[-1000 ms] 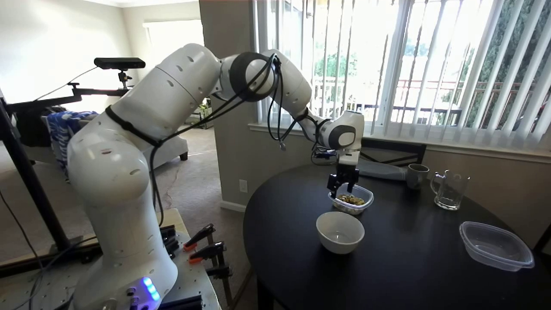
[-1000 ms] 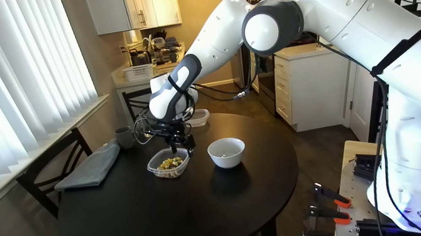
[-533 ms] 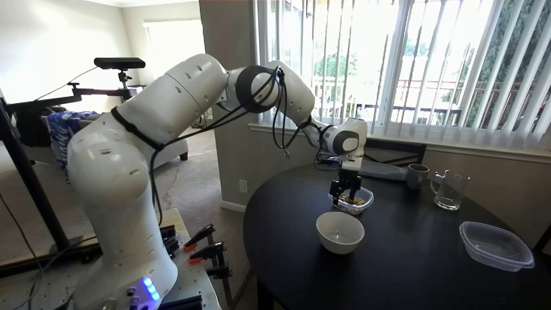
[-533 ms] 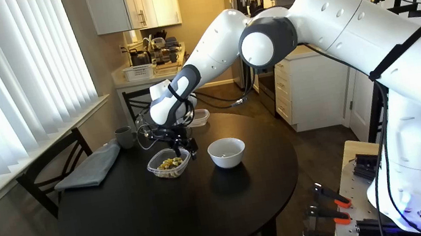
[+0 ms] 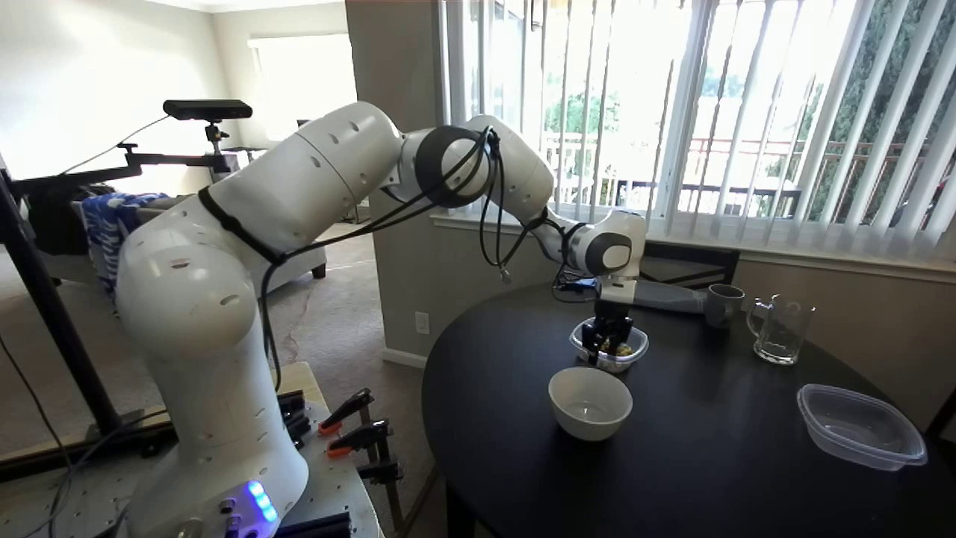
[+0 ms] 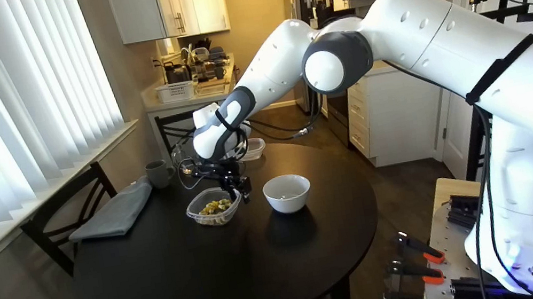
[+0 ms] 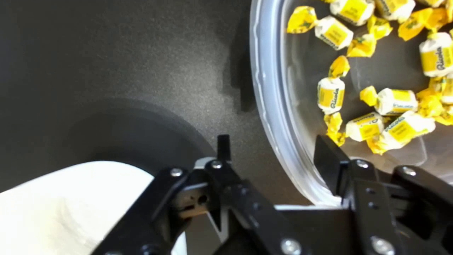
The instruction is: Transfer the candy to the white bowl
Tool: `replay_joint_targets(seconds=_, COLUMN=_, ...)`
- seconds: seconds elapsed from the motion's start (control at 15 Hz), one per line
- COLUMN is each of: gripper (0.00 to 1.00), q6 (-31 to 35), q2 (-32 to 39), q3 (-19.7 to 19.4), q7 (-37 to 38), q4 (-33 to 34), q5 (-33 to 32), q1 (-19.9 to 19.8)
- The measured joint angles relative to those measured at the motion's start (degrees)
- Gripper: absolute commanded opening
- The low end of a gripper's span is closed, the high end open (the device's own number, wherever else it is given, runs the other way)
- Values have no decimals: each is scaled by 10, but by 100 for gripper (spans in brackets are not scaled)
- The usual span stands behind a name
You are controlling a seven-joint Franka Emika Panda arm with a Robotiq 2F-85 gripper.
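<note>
The candy is a heap of small yellow-and-white wrapped pieces, also seen in both exterior views. It lies in a clear plastic container on the dark round table. The white bowl stands upright close to that container; it also shows in an exterior view and at the lower left of the wrist view. My gripper is partly open with nothing between its fingers but the container's rim below. One finger is over the container's inside, the other outside it, on the bowl's side.
Another clear container stands farther along the table. A glass mug, a grey mug and a folded grey-blue cloth lie towards the window side. A black chair stands by the table.
My gripper has come down toward the candy container and shifted slightly, its fingers now at the rim's height. It has begun to close. Container, candy and white bowl have not moved.
</note>
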Motion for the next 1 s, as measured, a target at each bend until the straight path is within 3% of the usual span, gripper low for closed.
replay_joint_targets(seconds=0.27, gripper=8, q6=0, q2=0, q3=1, q7=0, q4=6, q5=0, q1=0)
replay_joint_targets(seconds=0.33, gripper=6, q6=0, q2=0, q3=2, q7=0, q4=7, q5=0, q1=0)
replay_joint_targets(seconds=0.47, gripper=3, q6=0, q2=0, q3=4, q7=0, q4=8, q5=0, q1=0)
replay_joint_targets(seconds=1.0, gripper=7, q6=4, q2=-26, q3=8, q7=-6, q4=12, q5=-13, q1=4)
